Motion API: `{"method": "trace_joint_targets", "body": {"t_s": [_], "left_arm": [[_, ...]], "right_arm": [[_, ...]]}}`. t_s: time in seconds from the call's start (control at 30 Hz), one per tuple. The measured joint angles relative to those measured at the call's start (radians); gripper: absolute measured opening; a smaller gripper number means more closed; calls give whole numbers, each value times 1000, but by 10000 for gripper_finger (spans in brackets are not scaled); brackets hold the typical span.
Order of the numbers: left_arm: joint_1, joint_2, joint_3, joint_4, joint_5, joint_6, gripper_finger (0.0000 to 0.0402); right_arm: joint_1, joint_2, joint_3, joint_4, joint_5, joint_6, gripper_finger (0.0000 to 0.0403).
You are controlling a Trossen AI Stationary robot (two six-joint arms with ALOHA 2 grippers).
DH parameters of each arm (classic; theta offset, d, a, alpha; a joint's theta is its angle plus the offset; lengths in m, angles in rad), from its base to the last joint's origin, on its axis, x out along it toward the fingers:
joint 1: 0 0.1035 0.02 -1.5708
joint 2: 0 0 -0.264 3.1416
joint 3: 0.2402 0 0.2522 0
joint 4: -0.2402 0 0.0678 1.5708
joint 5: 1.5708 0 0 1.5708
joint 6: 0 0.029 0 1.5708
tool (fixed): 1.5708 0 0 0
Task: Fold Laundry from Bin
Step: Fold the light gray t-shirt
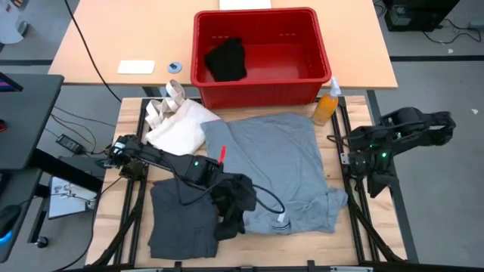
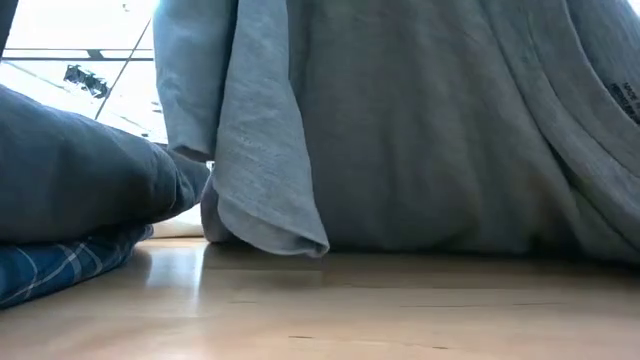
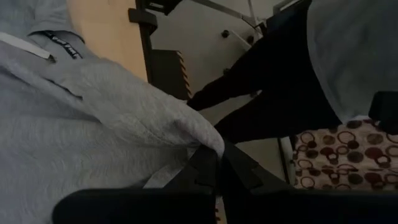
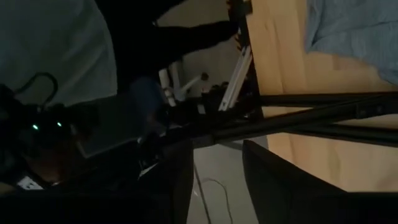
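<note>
A light grey shirt (image 1: 280, 166) lies spread over the middle of the table; in the low view the shirt (image 2: 430, 120) rises as a wall of cloth. My left gripper (image 1: 233, 219) is shut on it at its near left side. A dark charcoal piece (image 1: 181, 219) lies at the near left, on top of a blue plaid piece (image 2: 50, 270). A black piece (image 1: 227, 60) lies in the red bin (image 1: 261, 91) at the far edge. My right gripper (image 1: 372, 180) hangs open beyond the table's right edge. My left gripper pinches a raised fold of the grey shirt's edge (image 3: 202, 137) between its two shut fingers (image 3: 205, 171), slanting down from the table's left. The cloth rises to a peak at the fingertips, while the rest of the shirt lies on the table.
A cream tote bag (image 1: 178, 125) lies at the far left of the table. An orange spray bottle (image 1: 327, 106) stands by the bin's right corner. Bare wood (image 2: 400, 310) shows along the near edge. A person's dark legs (image 3: 267, 93) stand beyond the table.
</note>
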Motion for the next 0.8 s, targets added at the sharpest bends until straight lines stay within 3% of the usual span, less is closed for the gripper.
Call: {"method": "trace_joint_targets", "body": {"t_s": [0.23, 0.4, 0.67, 0.8], "left_arm": [[-31, 0, 0, 0, -8, 1, 9], [-52, 5, 0, 0, -108, 3, 23], [-81, 5, 0, 2, -128, -23, 156], [-95, 5, 0, 9, -119, -48, 201]], "right_arm": [[47, 33, 0, 13, 85, 2, 148], [68, 65, 0, 18, 134, -6, 147], [88, 69, 0, 56, 152, 17, 147], [88, 67, 0, 62, 152, 25, 147]]}}
